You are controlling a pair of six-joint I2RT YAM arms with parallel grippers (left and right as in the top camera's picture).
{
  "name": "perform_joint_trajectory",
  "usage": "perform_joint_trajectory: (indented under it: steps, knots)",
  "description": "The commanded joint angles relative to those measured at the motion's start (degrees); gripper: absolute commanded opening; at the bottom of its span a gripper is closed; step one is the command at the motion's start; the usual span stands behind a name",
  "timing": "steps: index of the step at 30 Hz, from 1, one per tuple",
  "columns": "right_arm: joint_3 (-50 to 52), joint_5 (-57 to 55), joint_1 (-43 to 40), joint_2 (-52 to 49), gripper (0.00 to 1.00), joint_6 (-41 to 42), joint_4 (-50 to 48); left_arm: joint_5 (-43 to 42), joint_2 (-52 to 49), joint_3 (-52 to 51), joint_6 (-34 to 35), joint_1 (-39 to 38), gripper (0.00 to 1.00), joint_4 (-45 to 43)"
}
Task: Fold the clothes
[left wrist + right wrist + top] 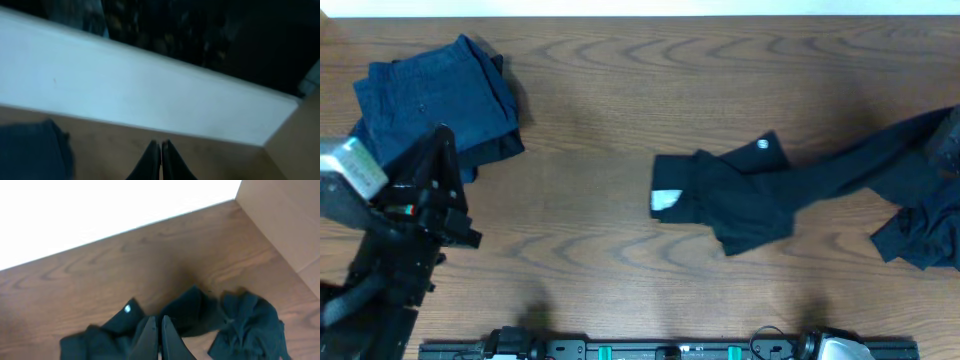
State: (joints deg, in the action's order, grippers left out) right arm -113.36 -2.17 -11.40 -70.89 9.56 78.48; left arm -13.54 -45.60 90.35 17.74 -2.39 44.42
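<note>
- Two hands show fingers pressed together: left hand (161,160) at 8 o'clock, right hand (160,337) over the black garment (750,195); whether it pinches cloth I cannot tell.
- Best to spread the garment flat first, gripping edges, not bunches.
- It sprawls on the desk (600,120) from centre to 3 o'clock: limp, matte, crumpled.
- Blue pile (430,95) at 10 o'clock looks folded, thicker, denim-like.

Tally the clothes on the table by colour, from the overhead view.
Blue folded cloth garment: 1
Black unfolded cloth garment: 1
Dark crumpled cloth at the right edge: 1, possibly part of the black one
Total: 3 at most
</note>
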Motion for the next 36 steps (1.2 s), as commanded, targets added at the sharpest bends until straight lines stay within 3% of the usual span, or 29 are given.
perform_joint_trajectory:
  steps: [1, 8, 9, 11, 13, 17, 26, 36]
  knots:
    - [-0.17, -0.63, -0.63, -2.23, 0.01, -1.07, 0.85, -7.28, -4.44, -0.68, 1.49, 0.22, 0.06, 2.6]
    - [-0.17, -0.57, -0.57, -5.86, 0.01, -1.07, 3.63, -17.9, -15.96, -1.4, 1.46, -1.11, 0.07, 9.77]
    - [-0.17, -0.57, -0.57, -6.19, 0.01, -1.07, 3.69, -18.32, -18.45, -1.4, 1.44, -1.88, 0.1, 10.95]
    - [-0.17, -0.59, -0.57, -6.56, 0.01, -1.07, 3.65, -18.91, -22.88, -1.4, 1.42, -3.58, 0.34, 12.72]
    - [-0.17, -0.59, -0.57, -6.64, 0.01, -1.07, 3.63, -19.1, -27.89, -1.4, 1.42, -6.05, 0.48, 14.43]
    - [-0.17, -0.61, -0.59, -6.69, 0.01, -1.07, 3.63, -19.1, -37.51, -1.4, 1.36, -12.31, 0.62, 15.41]
    - [-0.17, -0.63, -0.59, -6.69, 0.01, -1.09, 3.65, -19.08, -57.2, -1.4, 1.03, -26.03, 0.63, 8.55]
    - [-0.17, -0.61, -0.59, -6.69, 0.01, -1.09, 3.76, -19.3, -68.67, -1.4, 1.46, -34.77, 0.62, 1.11]
